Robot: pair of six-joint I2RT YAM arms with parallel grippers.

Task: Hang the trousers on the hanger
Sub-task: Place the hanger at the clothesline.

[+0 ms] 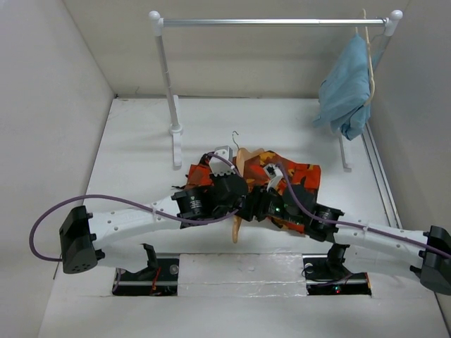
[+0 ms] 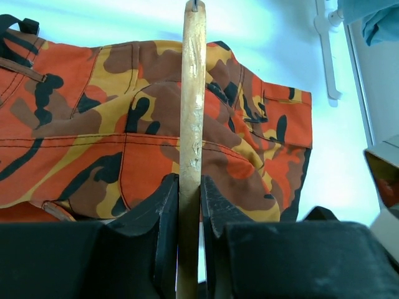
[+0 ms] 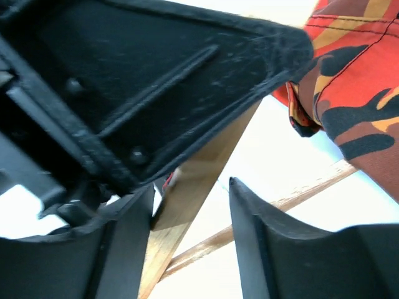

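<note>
The camouflage trousers lie bunched on the table centre; they fill the left wrist view and show at the upper right of the right wrist view. The tan wooden hanger is held up above them, its hook pointing away. My left gripper is shut on the hanger's wooden arm. My right gripper is open, its fingers either side of a hanger arm, with the crossbar behind. The left gripper's black body fills the top of that view.
A white and metal clothes rail stands at the back. A second hanger with a light blue garment hangs at its right end. The rail's left post stands just behind the trousers.
</note>
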